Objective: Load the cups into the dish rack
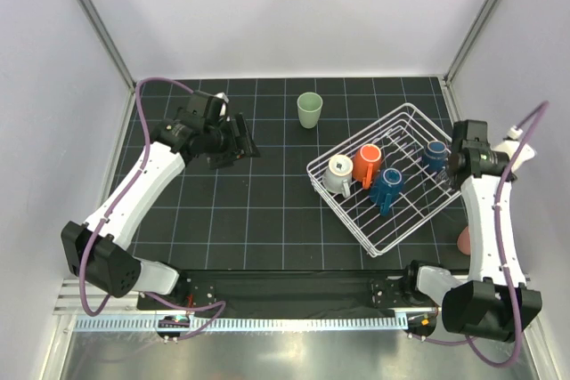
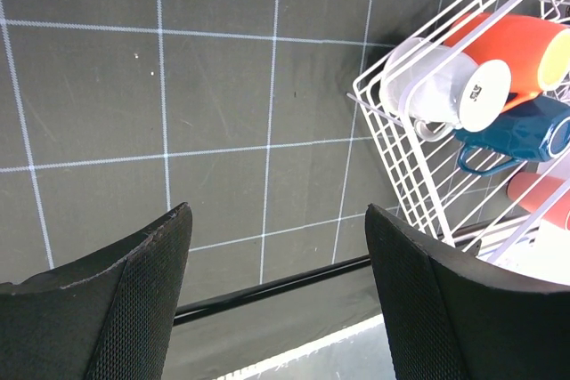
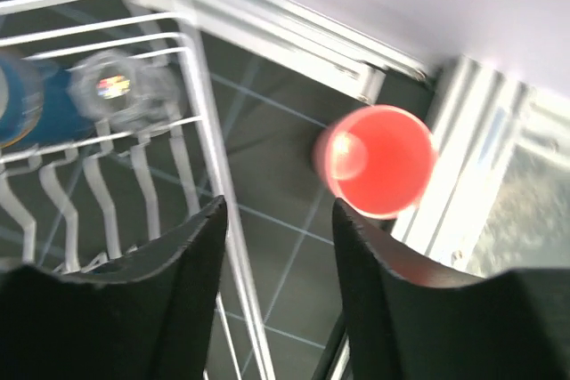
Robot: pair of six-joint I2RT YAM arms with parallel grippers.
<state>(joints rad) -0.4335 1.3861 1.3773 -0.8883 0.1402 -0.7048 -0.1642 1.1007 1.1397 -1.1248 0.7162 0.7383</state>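
Observation:
The white wire dish rack sits right of centre and holds a white mug, an orange mug, a blue mug and a navy cup. A pale green tumbler stands upright on the mat behind the rack. A pink cup stands upright outside the rack's right edge, partly hidden by the right arm in the top view. My right gripper hovers open just short of that pink cup, with the rack's rim beside its left finger. My left gripper is open and empty over bare mat, far left of the rack.
A clear glass lies in the rack beside a blue cup. The black gridded mat ends at a metal rail in front. White walls with metal corner posts enclose the table on three sides.

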